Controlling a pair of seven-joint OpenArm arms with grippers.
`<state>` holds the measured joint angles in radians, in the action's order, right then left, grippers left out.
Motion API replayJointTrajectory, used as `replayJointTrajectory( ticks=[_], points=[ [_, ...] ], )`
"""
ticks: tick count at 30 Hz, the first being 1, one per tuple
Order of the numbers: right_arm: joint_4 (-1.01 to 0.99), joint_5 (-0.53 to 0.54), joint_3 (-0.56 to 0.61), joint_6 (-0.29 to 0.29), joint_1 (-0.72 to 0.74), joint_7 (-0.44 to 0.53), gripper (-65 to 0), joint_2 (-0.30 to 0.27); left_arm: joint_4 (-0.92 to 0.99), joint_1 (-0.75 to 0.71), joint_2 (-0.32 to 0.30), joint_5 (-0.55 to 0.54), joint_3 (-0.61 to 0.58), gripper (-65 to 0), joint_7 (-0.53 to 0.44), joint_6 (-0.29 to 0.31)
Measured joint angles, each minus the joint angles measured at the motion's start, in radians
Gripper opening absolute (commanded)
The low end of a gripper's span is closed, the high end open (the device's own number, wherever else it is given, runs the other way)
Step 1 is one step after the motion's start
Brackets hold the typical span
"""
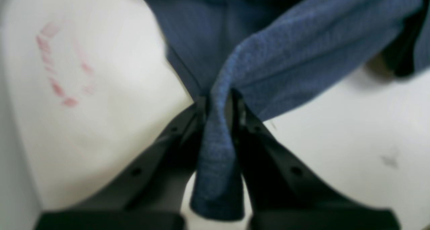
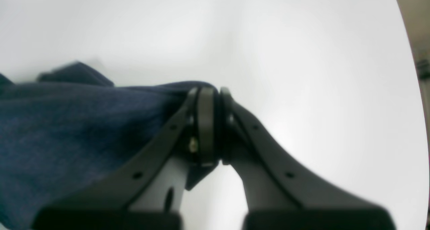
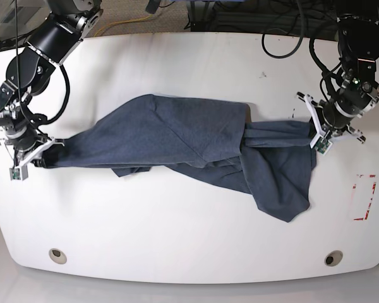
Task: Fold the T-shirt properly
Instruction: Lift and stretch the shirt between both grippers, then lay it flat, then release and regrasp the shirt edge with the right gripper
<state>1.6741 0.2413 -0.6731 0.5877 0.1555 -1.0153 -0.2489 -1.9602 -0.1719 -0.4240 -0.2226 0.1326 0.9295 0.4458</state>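
T-shirt cloth, dark blue, is what we see pulled out long and rumpled across the white table, between our two arms. Our left gripper is clamped on one bunched end, and our right gripper is pinched tight on the opposite edge.

Bright even light, blurred wrist views

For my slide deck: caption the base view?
Both hands, left and right, grip opposite ends of a navy T-shirt stretched across the white table.
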Motion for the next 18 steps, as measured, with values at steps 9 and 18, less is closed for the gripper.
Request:
replayJointTrajectory(
  ticks=[9, 18],
  points=[
    [0.0, 0.001, -0.061, 0.045, -0.11, -0.023, -54.9, 0.031, 0.001, -0.127, -0.017, 0.006, 0.003, -64.9, -0.003, -0.003],
    [0.098, -0.002, -0.09, 0.112, -0.175, -0.051, -8.1, 0.132, 0.002, -0.144, -0.014, 0.017, 0.001, -64.9, -0.003, -0.004]
  ],
)
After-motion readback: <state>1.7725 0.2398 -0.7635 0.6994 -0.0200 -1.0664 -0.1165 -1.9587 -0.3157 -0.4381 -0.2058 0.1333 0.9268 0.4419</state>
